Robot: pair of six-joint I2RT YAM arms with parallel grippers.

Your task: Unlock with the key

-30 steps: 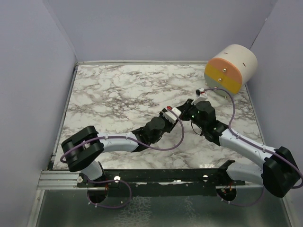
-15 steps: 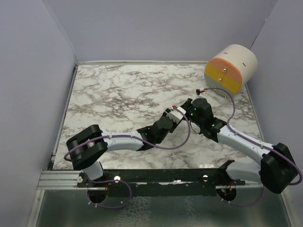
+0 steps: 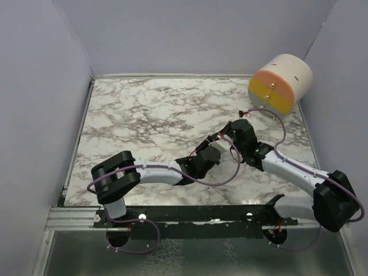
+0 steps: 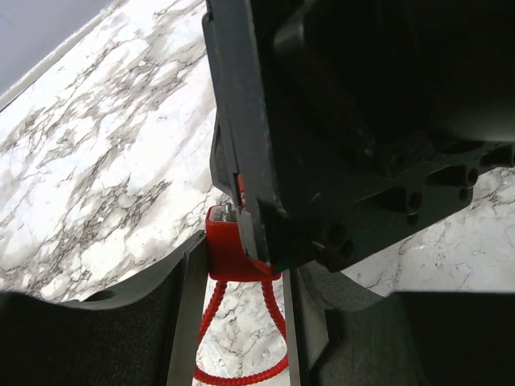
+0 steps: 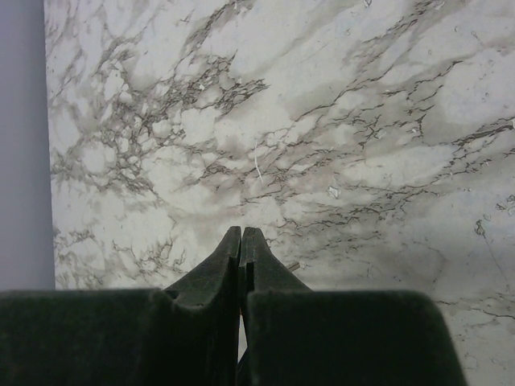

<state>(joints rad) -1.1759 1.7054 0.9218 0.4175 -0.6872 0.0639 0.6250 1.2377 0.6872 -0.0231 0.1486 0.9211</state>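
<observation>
A red padlock with a red coiled cable loop sits between the fingers of my left gripper, which is shut on its body. In the top view both grippers meet at mid-table, the left gripper just under the right gripper, and the lock is mostly hidden there. My right gripper is shut, its tips pressed together. Of the key only a thin sliver shows beside the fingers. In the left wrist view the right gripper's tip rests at the metal top of the lock.
A cream cylinder with an orange and yellow face stands at the back right corner. The marble tabletop is walled in by purple panels on three sides. A purple cable loops off each arm near the grippers.
My left gripper has turned and dropped slightly with the lock. The right gripper has dropped with it, staying at the lock.
</observation>
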